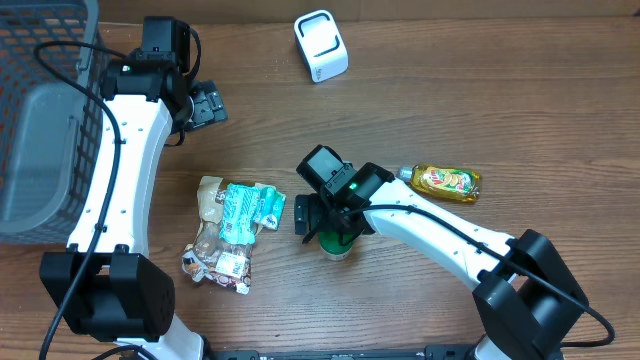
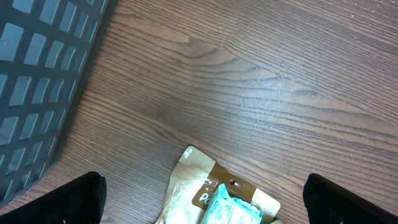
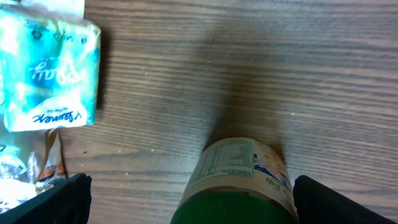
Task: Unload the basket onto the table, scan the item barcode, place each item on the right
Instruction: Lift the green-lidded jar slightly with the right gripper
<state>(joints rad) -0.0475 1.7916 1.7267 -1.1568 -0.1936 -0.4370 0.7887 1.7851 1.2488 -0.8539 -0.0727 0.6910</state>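
- Your right pincer [image 1: 330, 226] hangs over the jar [image 3: 239, 171], spread wide, with a finger on either side of the green lid and neither one touching it.
- The jar sits near the middle of the table [image 1: 500, 90], just right of the tissue pack [image 1: 250, 205].
- The jar appears to stand upright: its long axis runs up and down, the green lid points up at the pincer, and the printed label faces the wrist camera.
- Whether a barcode is on that label, you cannot tell; the print is too small.
- Your left pincer [image 1: 210, 107] is also released and holds nothing. It hovers over bare wood near the basket [image 1: 40, 120], beyond the top edge of the snack bag [image 1: 215, 250].
- The tissue pack lies on top of the snack bag.
- The scanner [image 1: 320, 45] stands at the far edge of the table, well apart from the jar.
- A bottle [image 1: 447, 182] of yellow liquid lies on its side to the right of the jar, long axis across the table, cap toward the jar.
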